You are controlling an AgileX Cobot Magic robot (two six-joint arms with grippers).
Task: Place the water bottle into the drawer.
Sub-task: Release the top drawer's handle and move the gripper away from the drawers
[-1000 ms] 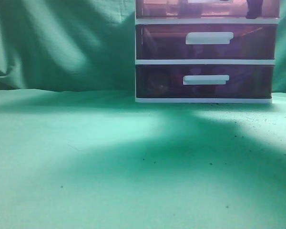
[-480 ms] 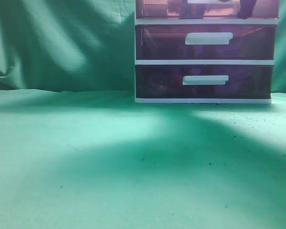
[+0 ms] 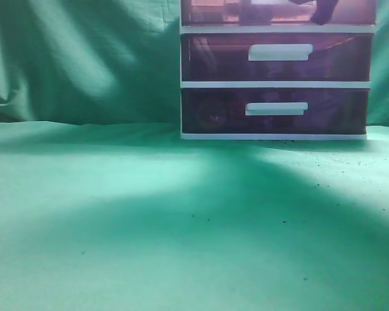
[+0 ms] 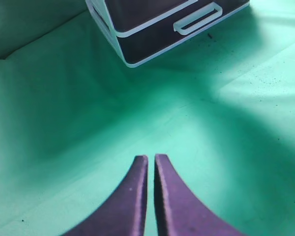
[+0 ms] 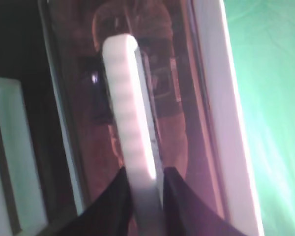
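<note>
One water bottle (image 5: 137,73) inside the drawer (image 5: 196,98).

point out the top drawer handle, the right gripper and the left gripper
top drawer handle (image 5: 129,118), right wrist view, middle of the white bar
right gripper (image 5: 146,189), right wrist view, between fingertips clamping the handle
left gripper (image 4: 151,164), left wrist view, between closed fingertips

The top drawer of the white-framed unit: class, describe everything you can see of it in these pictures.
The top drawer has a translucent reddish-purple plastic front and a ribbed white bar handle. It sits above two like drawers in the white frame, cut off by the exterior view's upper edge. The right gripper is closed on the handle, one finger on each side. A bottle-like shape shows dimly through the front.
</note>
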